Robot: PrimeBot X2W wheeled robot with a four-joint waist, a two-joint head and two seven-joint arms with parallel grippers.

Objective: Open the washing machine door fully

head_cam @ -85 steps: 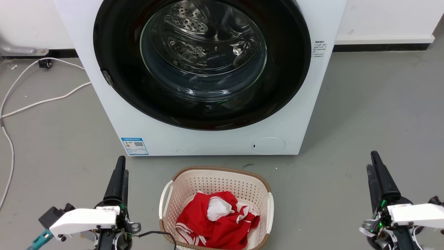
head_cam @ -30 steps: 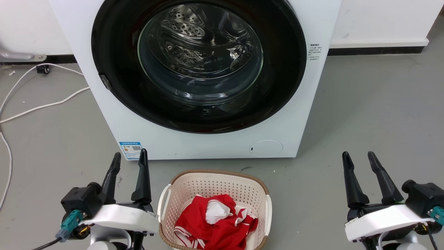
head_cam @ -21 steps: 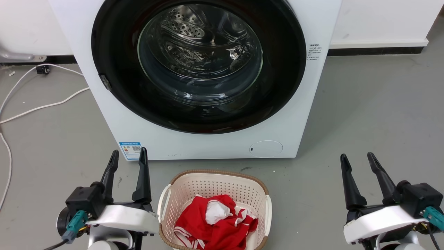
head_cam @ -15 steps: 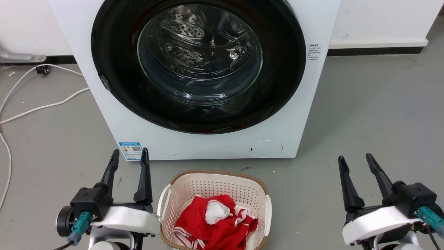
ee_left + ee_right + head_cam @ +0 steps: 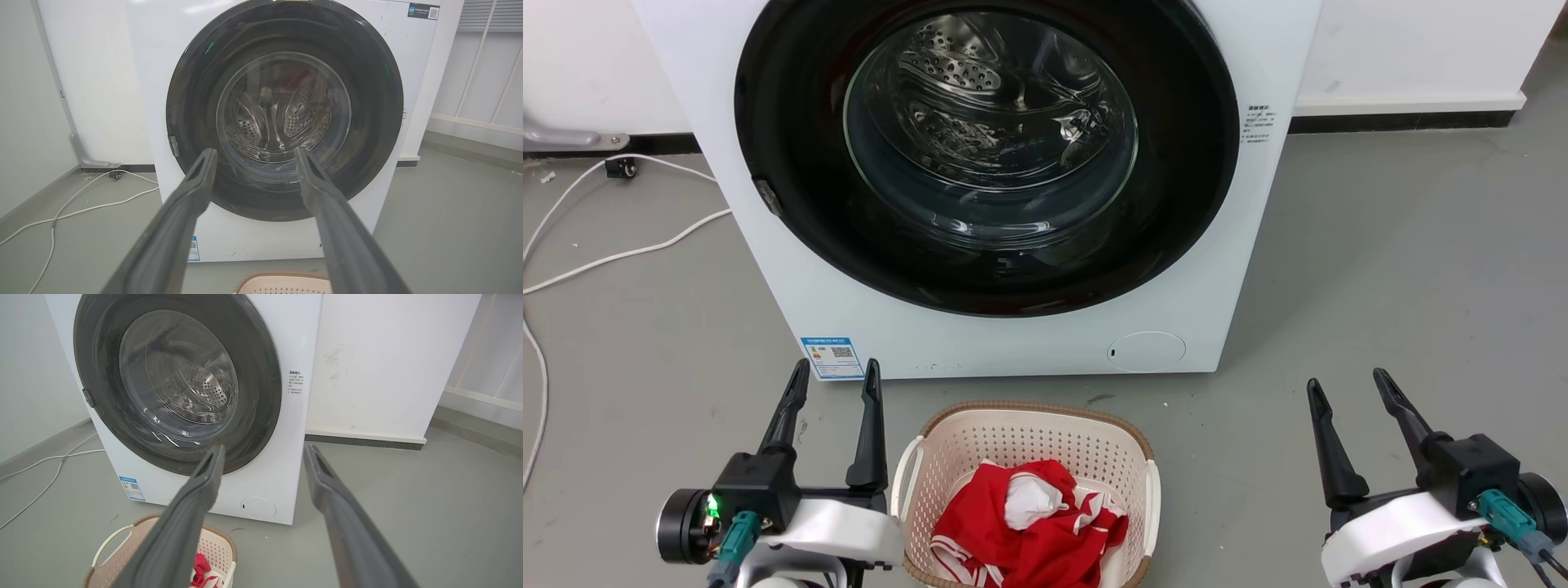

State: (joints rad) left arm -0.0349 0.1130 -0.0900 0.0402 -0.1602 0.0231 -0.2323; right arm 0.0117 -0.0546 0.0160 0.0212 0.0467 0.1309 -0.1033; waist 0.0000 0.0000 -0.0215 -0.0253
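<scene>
Left gripper [image 5: 837,367]: jaws released, well short of the washing machine [image 5: 1013,347]. Small tab [image 5: 767,196] on the left rim, possibly the handle; I would hook there. Washing machine door [image 5: 987,155] shut flush. Right gripper [image 5: 1346,380]: jaws released.

Room's bright, light even and soft, no hard shadows. A faint shadow lies on the grey floor [image 5: 1421,245] just right of the washing machine [image 5: 1045,347]. The washing machine door [image 5: 784,122] is glossy black w/ small white glints across its centre. Head view is sharp. Wrist views are wide-angle, dimmer, a bit hazy, w/ straight lines bowing near the edges. Fingers [image 5: 179,216] of the left gripper [image 5: 254,151] and fingers [image 5: 192,506] of the right gripper [image 5: 263,447] look soft, close to the lens.
</scene>
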